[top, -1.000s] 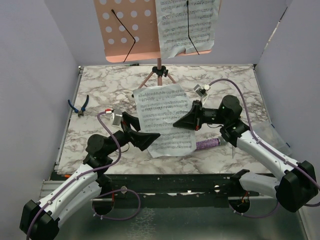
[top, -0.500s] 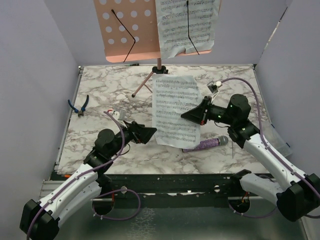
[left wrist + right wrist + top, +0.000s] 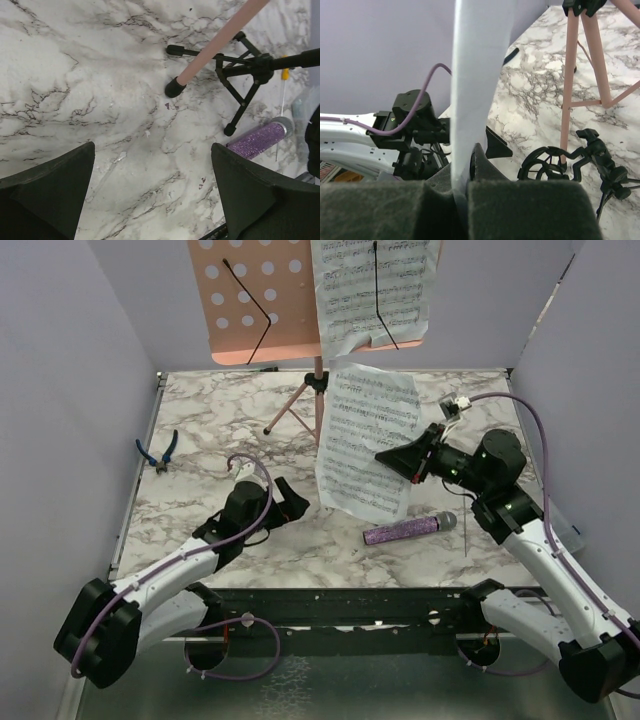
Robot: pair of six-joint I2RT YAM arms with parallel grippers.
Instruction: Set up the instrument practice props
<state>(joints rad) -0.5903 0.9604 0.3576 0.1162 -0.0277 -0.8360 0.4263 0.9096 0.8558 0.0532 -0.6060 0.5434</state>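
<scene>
— Paper first: where is the loose page (image 3: pixel 365 440)?

— Raised off the marble table (image 3: pixel 220 420), just toward 2 o'clock of its middle. The right gripper (image 3: pixel 384 454) reaches in from 3 o'clock and pinches it by one edge. The wrist view shows both pads pressed together on the sheet.

— And the stand?

— The pink music stand (image 3: pixel 255 300) is at 12 o'clock on its tripod legs. Its right half carries a clipped page (image 3: pixel 375 290) under a black wire. The left half is bare, its own wire arm (image 3: pixel 250 310) lying across the holes.

— So which step is this?

— I judge it to be the carrying of the second sheet to that bare left half.

— The other arm?

— The left gripper (image 3: pixel 293 502) sits low at 7 o'clock, jaws spread wide, holding nothing.

— What does the next move call for?

— A lift toward 11 o'clock, then seating the bottom edge on the ledge and getting the sheet behind the wire. Held by one edge, the paper is floppy and may fold or catch, so a slow approach looks wise. The free arm may have to help with the wire.

— What remains?

— The glittery purple microphone (image 3: pixel 410 530) lies flat at 5 o'clock. The small black shock-mount (image 3: pixel 555 167) stands near the stand's feet, and the two are apart.
</scene>
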